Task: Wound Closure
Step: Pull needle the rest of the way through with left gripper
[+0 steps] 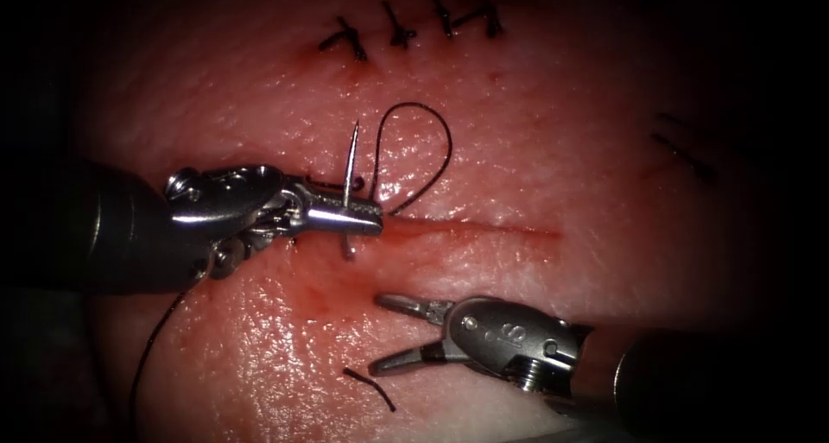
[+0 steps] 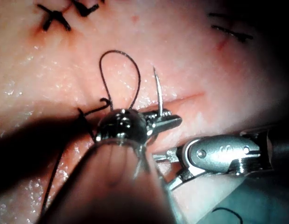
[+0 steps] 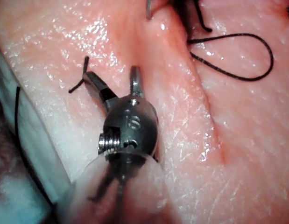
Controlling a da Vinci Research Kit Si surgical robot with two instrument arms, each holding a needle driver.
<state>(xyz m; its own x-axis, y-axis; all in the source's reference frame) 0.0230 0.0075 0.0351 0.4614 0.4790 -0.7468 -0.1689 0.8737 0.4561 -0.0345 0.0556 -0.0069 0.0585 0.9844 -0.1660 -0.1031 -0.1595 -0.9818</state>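
- The left tool (image 1: 367, 217), at centre-left of the endoscope view, pinches the needle (image 1: 350, 180) near mid-curve; the point stands up toward the top, free of the tissue (image 1: 553, 149), at the cut's (image 1: 484, 229) left end.
- The right tool (image 1: 393, 332), lower centre, has its 2 jaws spread and holds nothing.
- The needle is likely stiff, light and slick — best gripped flat across the body, away from the point.
- The thread (image 1: 436, 141) loops above the cut — limp, easily snagged.
- A cut end (image 1: 371, 384) lies at the bottom.
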